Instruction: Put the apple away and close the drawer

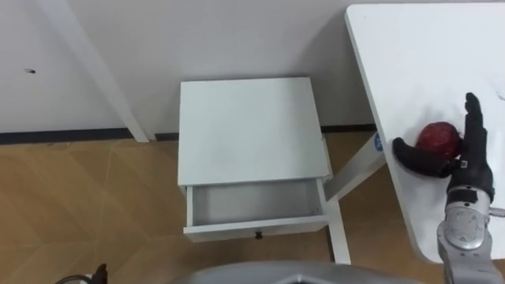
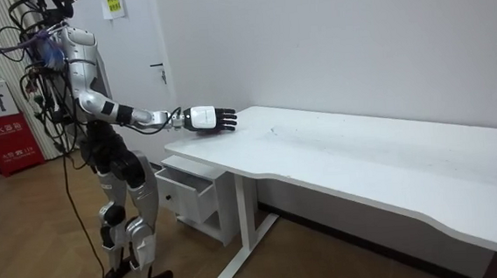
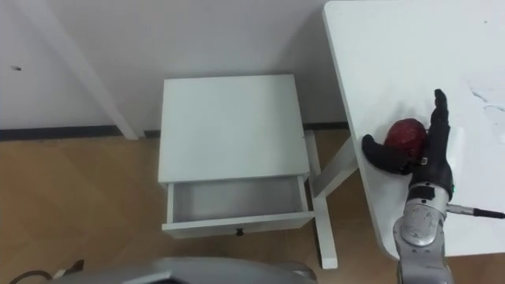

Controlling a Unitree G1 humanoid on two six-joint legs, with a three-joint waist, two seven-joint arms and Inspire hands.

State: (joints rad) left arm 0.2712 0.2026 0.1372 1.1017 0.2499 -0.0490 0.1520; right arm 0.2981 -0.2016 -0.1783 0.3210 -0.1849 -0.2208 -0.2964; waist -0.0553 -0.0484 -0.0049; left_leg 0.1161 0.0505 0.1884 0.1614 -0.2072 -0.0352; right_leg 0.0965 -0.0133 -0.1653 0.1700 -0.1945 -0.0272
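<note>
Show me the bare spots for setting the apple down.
Bare: the open drawer, wall to wall; the cabinet top behind it; the white table beyond the apple. Crowded: the table's near edge, where the right hand flanks the apple.

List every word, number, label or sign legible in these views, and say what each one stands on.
Yellow-green notice on the wall: print too small to read.
Red board at the room view's left edge: white characters, too blurred to read.
Blue sticker at the white table edge: too small to read.
No text is legible in any view.
</note>
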